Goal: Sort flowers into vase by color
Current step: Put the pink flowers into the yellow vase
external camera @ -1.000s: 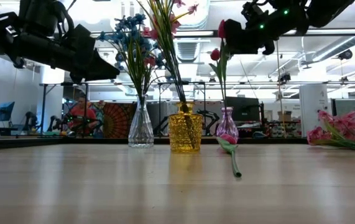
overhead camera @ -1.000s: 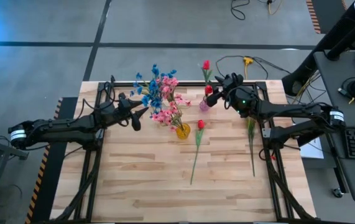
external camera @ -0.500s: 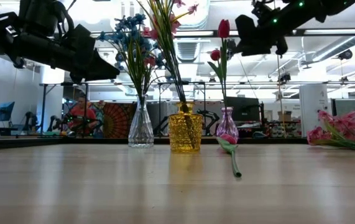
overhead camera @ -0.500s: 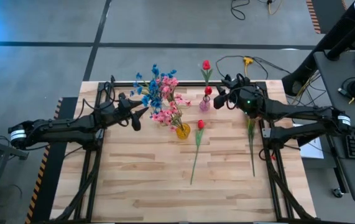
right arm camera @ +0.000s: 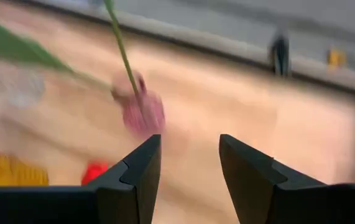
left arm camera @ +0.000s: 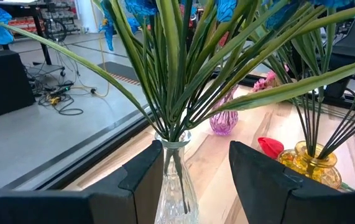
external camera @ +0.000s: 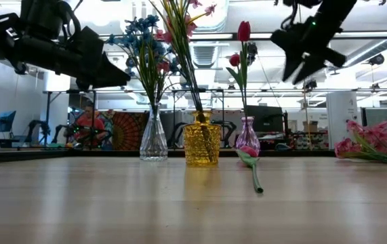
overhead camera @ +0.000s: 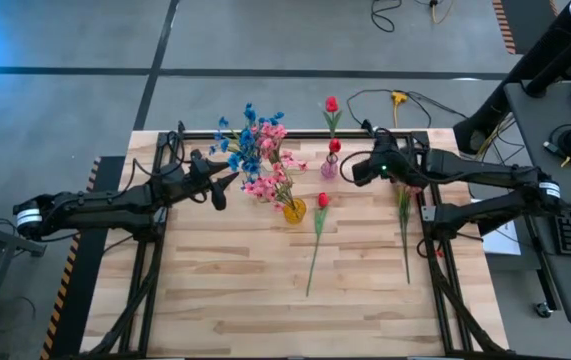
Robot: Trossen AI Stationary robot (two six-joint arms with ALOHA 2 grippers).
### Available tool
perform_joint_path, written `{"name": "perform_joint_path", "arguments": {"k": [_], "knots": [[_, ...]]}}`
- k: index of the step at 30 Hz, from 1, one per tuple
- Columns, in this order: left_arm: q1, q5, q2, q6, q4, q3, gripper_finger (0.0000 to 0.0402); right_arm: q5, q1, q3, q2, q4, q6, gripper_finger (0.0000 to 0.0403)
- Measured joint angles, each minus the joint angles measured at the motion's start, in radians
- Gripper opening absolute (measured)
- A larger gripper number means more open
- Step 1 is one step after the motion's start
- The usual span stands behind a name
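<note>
Just beside the pink vase, at the far edge of the bench: the right tool, fingers spread and empty, tilted down. Probably free because the red tulips already stand in that vase, stems upright, so no support needed.

Farther out, near the middle: one more red tulip flat on the bench, bud close to the yellow vase, stem toward the near edge; likely waiting for the pink vase. At the right side, under the right arm: a pink spray lying flat, also unsorted.

In the yellow vase: pink blossoms. In the clear vase: blue blossoms, held upright by the narrow neck.

On the left: the left tool, spread and empty, hanging just before the clear vase, waiting.
</note>
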Motion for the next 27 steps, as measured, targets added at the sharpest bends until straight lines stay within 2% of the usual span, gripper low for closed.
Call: {"name": "perform_joint_path", "arguments": {"k": [8, 13, 20, 27], "knots": [[0.0, 0.0, -0.043, 0.002, 0.002, 0.0, 0.0167, -0.252, 0.006, -0.003, 0.109, -0.312, 0.243, 0.0143], [0.0, 0.0, -0.09, 0.016, -0.026, 0.0, 0.0167, -0.386, 0.06, -0.043, 0.177, -0.48, 0.368, 0.0148], [0.0, -0.001, -0.149, 0.076, -0.022, 0.0, 0.0167, -0.512, 0.142, -0.095, 0.194, -0.499, 0.489, 0.0184], [0.0, -0.002, -0.175, 0.104, -0.029, 0.0, 0.0167, -0.53, 0.152, -0.132, 0.204, -0.493, 0.552, 0.0215]]}}
